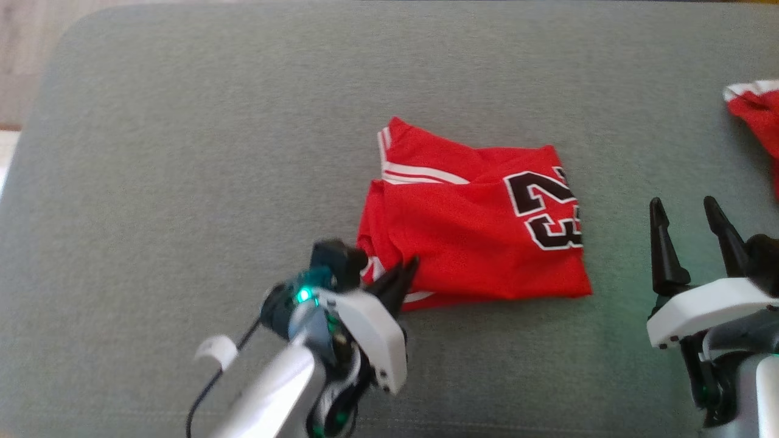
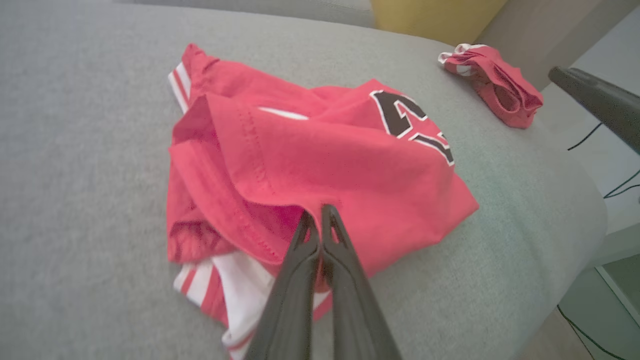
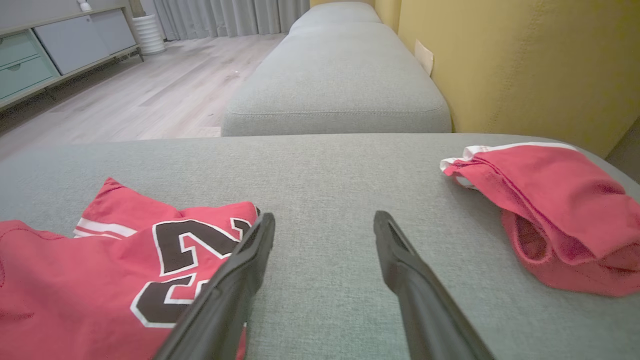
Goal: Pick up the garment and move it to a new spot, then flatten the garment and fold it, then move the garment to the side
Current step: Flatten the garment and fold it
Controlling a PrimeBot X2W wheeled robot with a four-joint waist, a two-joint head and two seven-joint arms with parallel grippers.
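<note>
The garment [image 1: 481, 231] is a red jersey with white stripes and a black number, folded into a rough rectangle on the grey cushion [image 1: 182, 152]. My left gripper [image 1: 405, 274] is at its near left corner, shut on the top layer's hem. In the left wrist view the two dark fingers pinch the garment's [image 2: 320, 165] red edge at the left gripper [image 2: 317, 212], lifting a small peak. My right gripper [image 1: 688, 210] stands open to the right of the garment, over bare cushion. In the right wrist view the right gripper [image 3: 320, 225] is open, with the garment [image 3: 100, 280] at lower left.
A second red garment [image 1: 758, 115] lies bunched near the cushion's far right edge, also seen as a red bundle [image 3: 560, 220] and a red heap [image 2: 492, 82]. A yellow backrest runs along the sofa. Another grey cushion [image 3: 335, 85] extends beyond, with wooden floor [image 3: 125, 95] to the left.
</note>
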